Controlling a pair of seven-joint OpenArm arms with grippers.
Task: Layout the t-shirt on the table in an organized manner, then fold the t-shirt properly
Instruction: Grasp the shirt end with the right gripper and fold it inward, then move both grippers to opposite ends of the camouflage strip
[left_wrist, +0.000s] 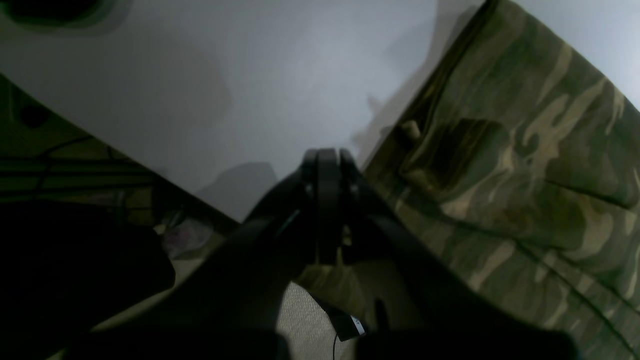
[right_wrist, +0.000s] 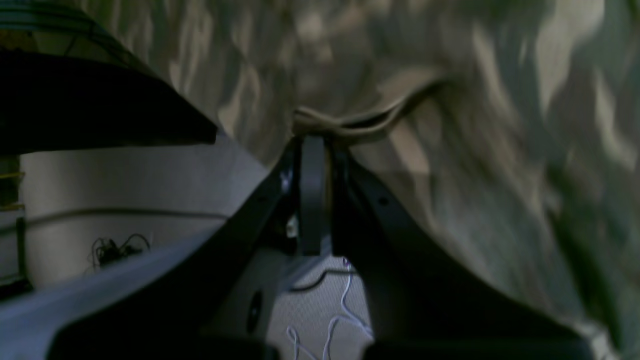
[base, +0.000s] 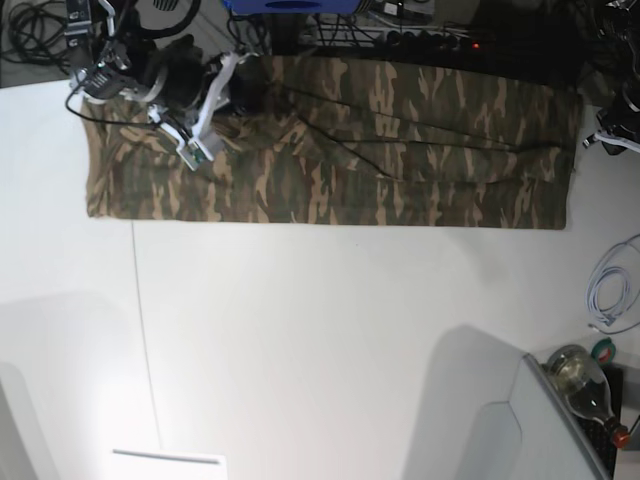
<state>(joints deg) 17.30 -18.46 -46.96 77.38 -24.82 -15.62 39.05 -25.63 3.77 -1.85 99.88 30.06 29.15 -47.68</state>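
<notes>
The camouflage t-shirt lies spread as a long band across the far part of the white table. My right gripper is shut on a tan-edged fold of the t-shirt near its left part, where my right arm reaches over the cloth. In the left wrist view my left gripper is shut just off the t-shirt's edge, over bare table. No cloth shows between its fingertips. My left arm shows only at the right border of the base view.
A glass bottle lies by a grey box corner at the front right. A white cable coil rests near the right edge. Cables and a power strip run behind the table. A thin dark seam crosses the tabletop.
</notes>
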